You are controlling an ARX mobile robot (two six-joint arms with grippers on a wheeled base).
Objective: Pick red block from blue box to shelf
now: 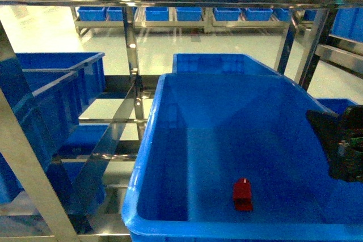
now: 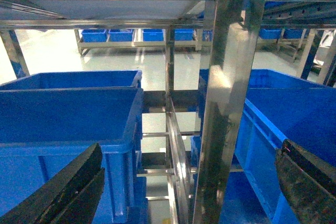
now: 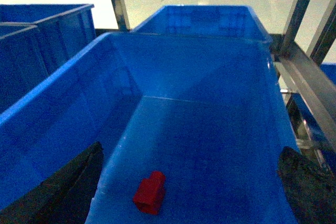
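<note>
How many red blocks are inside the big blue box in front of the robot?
1. The red block lies on the floor of the blue box, near its front wall. No other is visible; the front corners are partly hidden.

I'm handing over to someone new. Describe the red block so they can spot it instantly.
Find the big blue box nearest the camera, on the steel shelf. On its floor, toward the near wall, lies the red block. It's the only thing inside and the only red item among blue bins.
</note>
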